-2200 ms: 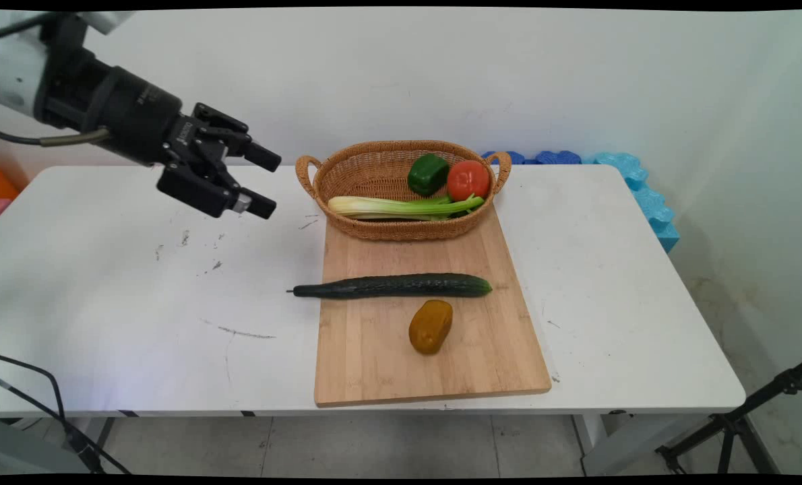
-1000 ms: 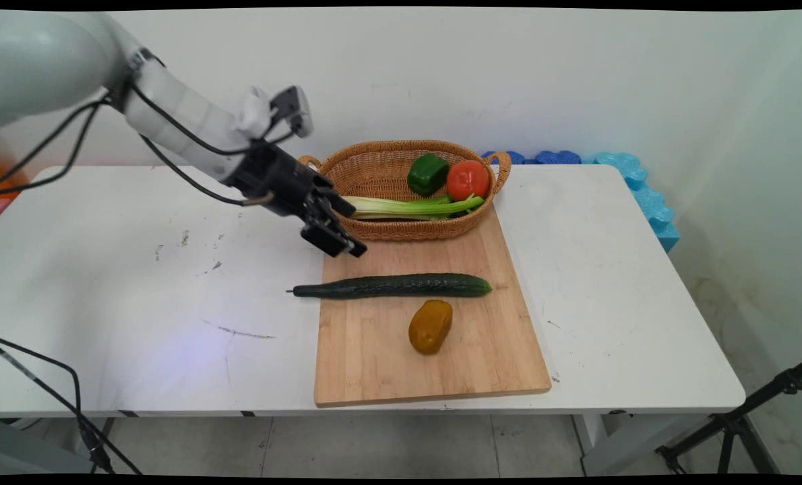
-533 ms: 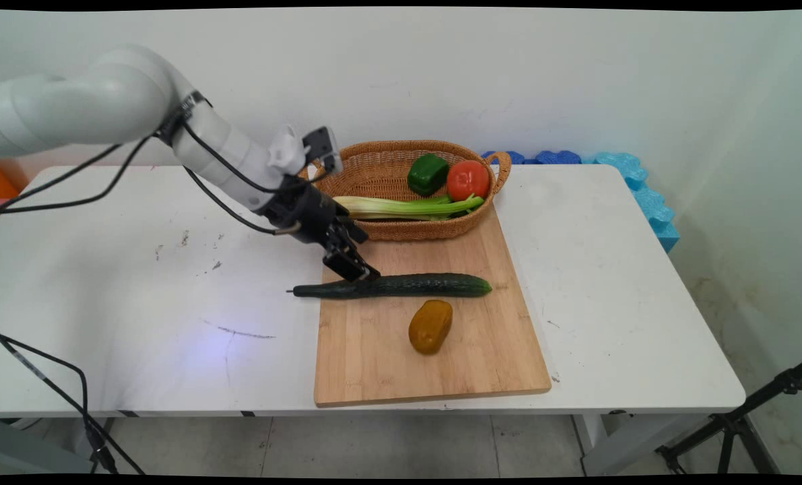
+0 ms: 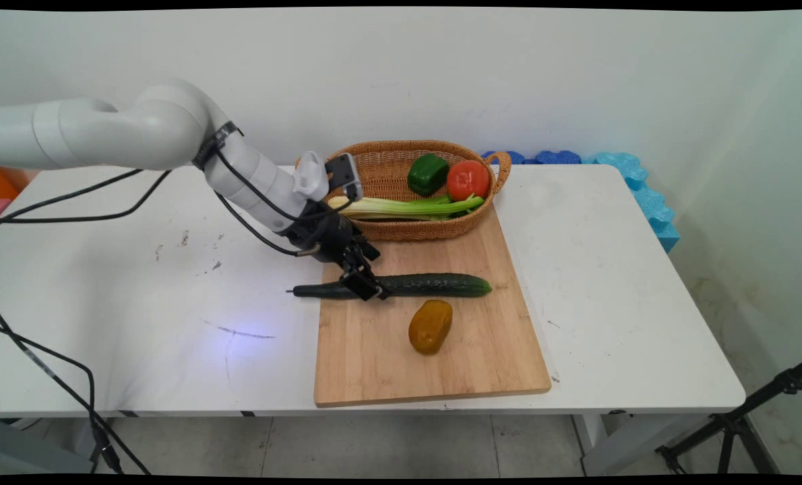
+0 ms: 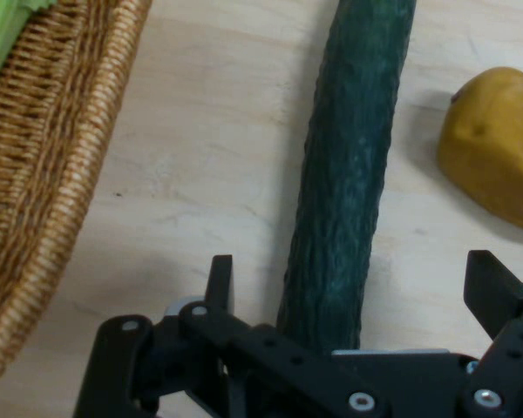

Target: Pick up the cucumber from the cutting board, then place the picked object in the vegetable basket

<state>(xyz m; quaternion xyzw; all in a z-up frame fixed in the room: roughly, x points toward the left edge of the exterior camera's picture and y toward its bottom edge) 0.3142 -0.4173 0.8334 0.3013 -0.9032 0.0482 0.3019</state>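
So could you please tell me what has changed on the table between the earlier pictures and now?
The gripper swung in from the upper left, past the basket, and came down over the cucumber near its stem end; its open fingers now straddle it without closing. The cucumber, mango, cutting board and the basket's vegetables have not moved.

You see a white tabletop (image 4: 610,283), scuffed with dark marks, against a plain white wall (image 4: 441,67). Blue foam pieces (image 4: 637,188) sit behind its far right corner. Grey floor tiles (image 4: 374,444) show below, with a black tripod leg (image 4: 745,417).
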